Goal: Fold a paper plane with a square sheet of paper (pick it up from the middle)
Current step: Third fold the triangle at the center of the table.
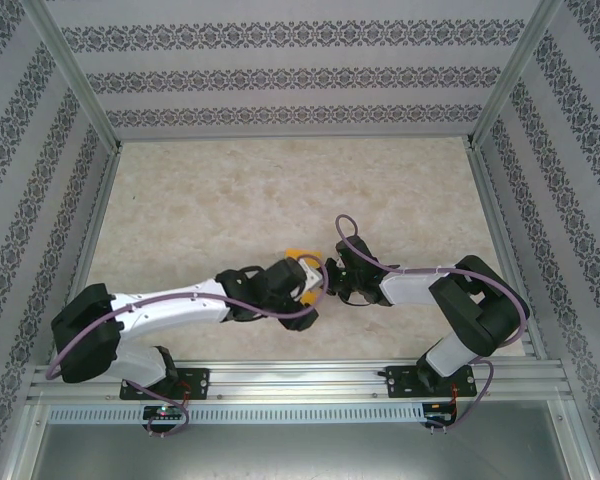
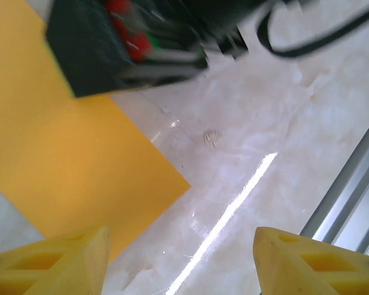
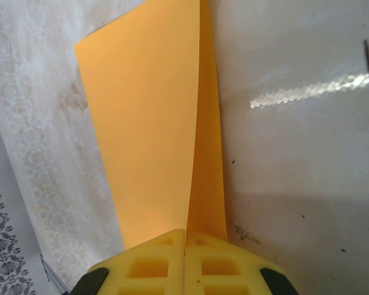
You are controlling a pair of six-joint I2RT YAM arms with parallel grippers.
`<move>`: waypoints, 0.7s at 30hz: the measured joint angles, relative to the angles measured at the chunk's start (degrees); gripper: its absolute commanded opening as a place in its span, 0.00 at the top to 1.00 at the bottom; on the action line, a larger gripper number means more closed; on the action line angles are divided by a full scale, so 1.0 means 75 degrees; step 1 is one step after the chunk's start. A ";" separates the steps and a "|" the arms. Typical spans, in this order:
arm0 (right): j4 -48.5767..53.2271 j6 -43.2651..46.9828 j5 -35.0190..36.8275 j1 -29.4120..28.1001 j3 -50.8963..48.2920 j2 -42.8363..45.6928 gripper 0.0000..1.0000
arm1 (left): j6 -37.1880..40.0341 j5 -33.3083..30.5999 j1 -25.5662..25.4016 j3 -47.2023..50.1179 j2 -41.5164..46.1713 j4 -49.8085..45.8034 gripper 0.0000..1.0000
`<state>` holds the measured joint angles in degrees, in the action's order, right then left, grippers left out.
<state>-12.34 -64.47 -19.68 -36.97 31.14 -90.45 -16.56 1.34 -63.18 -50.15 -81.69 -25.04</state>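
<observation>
The square sheet of paper is orange-yellow and bent along one crease, its two flaps running into my right gripper, which is shut on the sheet's near edge. In the top view the sheet peeks out between the two wrists near the table's front middle, where the right gripper meets it. My left gripper hangs open well above the table, and its yellow fingertips stand beside the sheet's corner with only bare table between them. The paper plane is out of view.
The marble-look table top stretches behind the arms. An aluminium rail runs along the near edge and passes close on the left gripper's right. Patterned walls enclose the back and sides.
</observation>
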 measured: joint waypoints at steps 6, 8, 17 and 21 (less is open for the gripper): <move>0.0000 -0.0006 -0.0003 0.0000 0.0000 -0.0020 0.95 | 0.0216 -0.1084 -0.0697 0.0003 -0.0694 0.0006 0.34; 0.0000 -0.0020 -0.0009 0.0000 0.0000 -0.0020 0.95 | 0.0256 -0.1422 -0.0766 0.0003 -0.0903 0.0009 0.33; 0.0003 -0.0029 -0.0082 0.0000 0.0035 -0.0020 0.94 | 0.0321 -0.2232 -0.0898 0.0003 -0.1457 0.0233 0.38; 0.0003 -0.0029 -0.0085 0.0000 0.0038 -0.0023 0.93 | 0.0318 -0.2477 -0.0901 0.0003 -0.1533 0.0367 0.50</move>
<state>-12.32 -64.69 -20.32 -36.97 31.42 -90.63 -14.17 -17.23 -69.93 -50.13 -93.19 -22.28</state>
